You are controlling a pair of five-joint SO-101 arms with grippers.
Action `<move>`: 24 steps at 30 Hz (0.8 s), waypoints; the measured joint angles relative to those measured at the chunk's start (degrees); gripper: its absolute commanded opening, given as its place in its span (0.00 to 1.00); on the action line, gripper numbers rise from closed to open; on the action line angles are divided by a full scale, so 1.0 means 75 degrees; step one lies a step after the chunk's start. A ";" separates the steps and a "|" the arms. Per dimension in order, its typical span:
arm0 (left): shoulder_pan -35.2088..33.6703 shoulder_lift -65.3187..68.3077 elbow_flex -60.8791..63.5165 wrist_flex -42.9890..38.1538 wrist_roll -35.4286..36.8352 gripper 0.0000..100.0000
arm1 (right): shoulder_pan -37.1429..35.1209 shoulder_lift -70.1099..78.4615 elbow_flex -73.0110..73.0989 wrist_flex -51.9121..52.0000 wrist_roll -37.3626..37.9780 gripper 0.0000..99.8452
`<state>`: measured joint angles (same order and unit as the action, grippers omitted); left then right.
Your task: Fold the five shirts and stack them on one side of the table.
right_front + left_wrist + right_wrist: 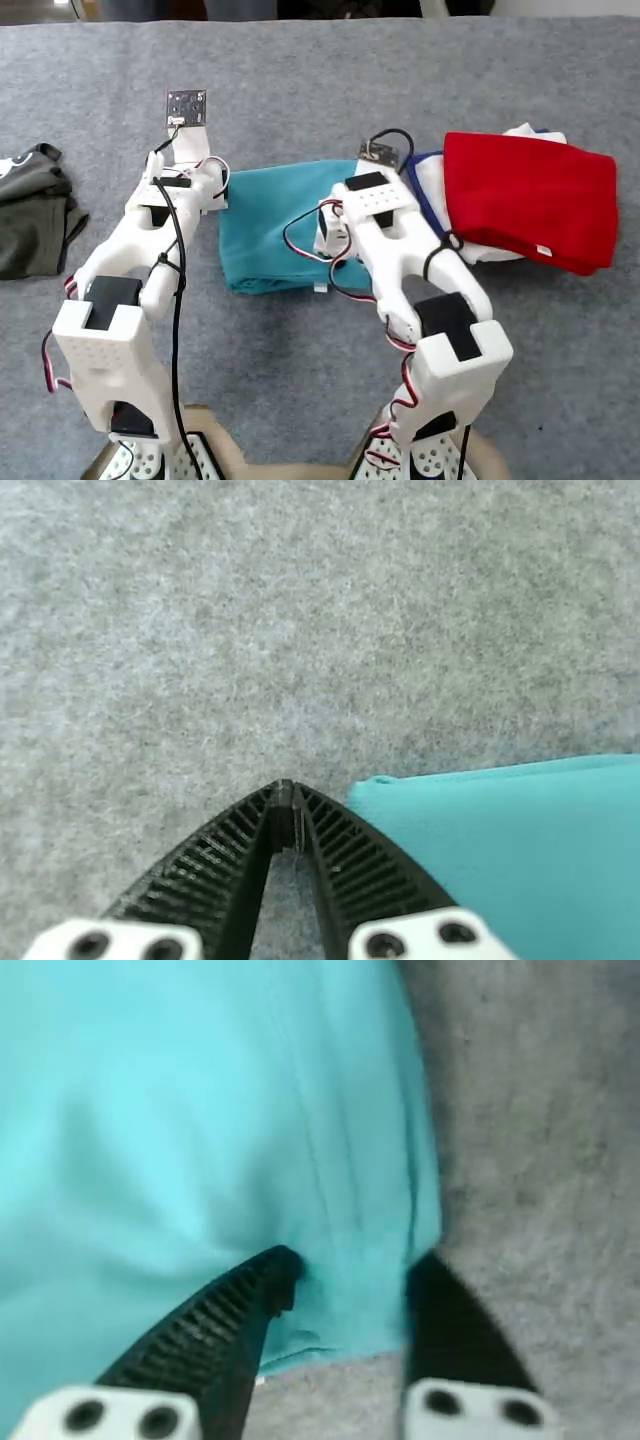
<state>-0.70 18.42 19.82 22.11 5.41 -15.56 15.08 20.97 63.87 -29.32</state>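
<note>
A folded teal shirt (pixel 275 225) lies mid-table. My left gripper (pixel 285 792) is shut and empty, hovering over grey felt just off the teal shirt's corner (pixel 500 850). My right gripper (pixel 350 1275) is open and low over the teal shirt's (pixel 180 1140) edge, with one finger (pixel 265 1290) on the cloth and the other near the felt beside it. A folded red shirt (pixel 530 200) rests on a white shirt with blue trim (pixel 430 185) at the right. At the left edge lies a crumpled dark green shirt (pixel 35 215).
The table (pixel 300 80) is covered in grey felt, bare across the back and in front of the teal shirt. The left arm (pixel 150 230) and right arm (pixel 400 250) reach from the near edge, the right one close to the red and white stack.
</note>
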 measured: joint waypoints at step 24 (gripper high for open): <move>-0.0211 0.0012 -0.0246 0.0750 0.0000 0.10 | 0.0399 0.0082 -0.0152 0.0000 0.0914 0.01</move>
<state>-2.29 18.51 17.98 27.74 5.41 -12.57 15.69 19.82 63.87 -22.46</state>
